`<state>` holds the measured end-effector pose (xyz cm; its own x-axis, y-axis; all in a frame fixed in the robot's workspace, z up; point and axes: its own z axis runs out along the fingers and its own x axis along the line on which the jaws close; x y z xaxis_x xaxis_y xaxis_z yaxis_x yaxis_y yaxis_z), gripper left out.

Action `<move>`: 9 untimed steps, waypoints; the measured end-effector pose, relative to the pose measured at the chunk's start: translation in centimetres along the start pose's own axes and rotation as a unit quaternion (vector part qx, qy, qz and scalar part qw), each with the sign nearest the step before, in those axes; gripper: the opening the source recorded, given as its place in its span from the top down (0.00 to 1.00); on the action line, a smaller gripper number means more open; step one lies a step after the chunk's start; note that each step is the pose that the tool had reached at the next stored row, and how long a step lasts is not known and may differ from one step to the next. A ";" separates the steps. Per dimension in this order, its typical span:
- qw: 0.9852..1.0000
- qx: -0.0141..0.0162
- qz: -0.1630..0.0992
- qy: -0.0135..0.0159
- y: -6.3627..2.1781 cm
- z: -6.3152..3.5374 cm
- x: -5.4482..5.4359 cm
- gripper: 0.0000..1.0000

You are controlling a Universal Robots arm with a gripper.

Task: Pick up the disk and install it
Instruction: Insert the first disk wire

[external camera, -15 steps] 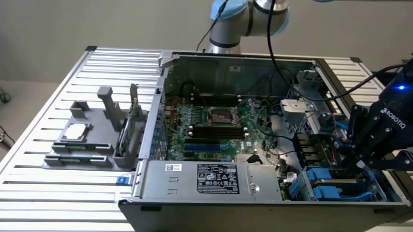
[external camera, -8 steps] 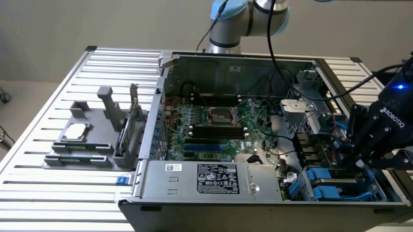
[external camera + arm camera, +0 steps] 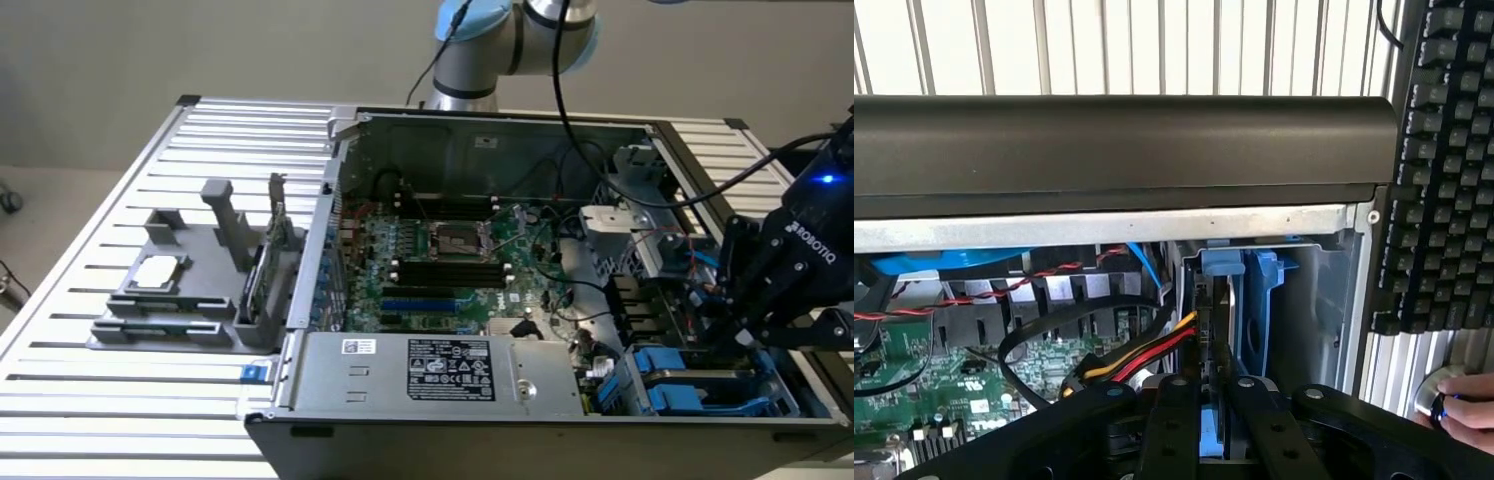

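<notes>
The disk (image 3: 1216,300) stands edge-on between my fingers, a thin dark slab with a blue carrier end. It reaches into the drive bay (image 3: 1324,290) at the case's front corner. My gripper (image 3: 1212,388) is shut on its two flat sides. A second blue carrier (image 3: 1264,300) sits right beside it in the bay. In the exterior view my gripper (image 3: 747,335) hangs low over the bay at the case's lower right corner, just above the blue carriers (image 3: 667,368); the disk itself is hidden behind the fingers there.
Red, yellow and black cables (image 3: 1144,355) loop close beside the disk. The open computer case (image 3: 334,180) holds a motherboard (image 3: 441,260) and a silver power-supply box (image 3: 441,370). A grey fixture tray (image 3: 174,300) lies on the exterior view's left. A keyboard (image 3: 1444,150) and a person's hand (image 3: 1466,400) are outside the case.
</notes>
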<state>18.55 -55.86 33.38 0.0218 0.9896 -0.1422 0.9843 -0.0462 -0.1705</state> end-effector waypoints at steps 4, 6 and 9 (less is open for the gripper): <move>1.000 0.000 0.001 0.000 0.14 -0.03 0.0 0.84; 1.000 0.001 0.002 0.000 0.15 0.00 0.0 0.84; 1.000 0.002 0.002 0.000 0.17 0.05 0.0 0.84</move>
<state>18.71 -55.88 33.31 0.0262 0.9894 -0.1428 0.9835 -0.0510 -0.1733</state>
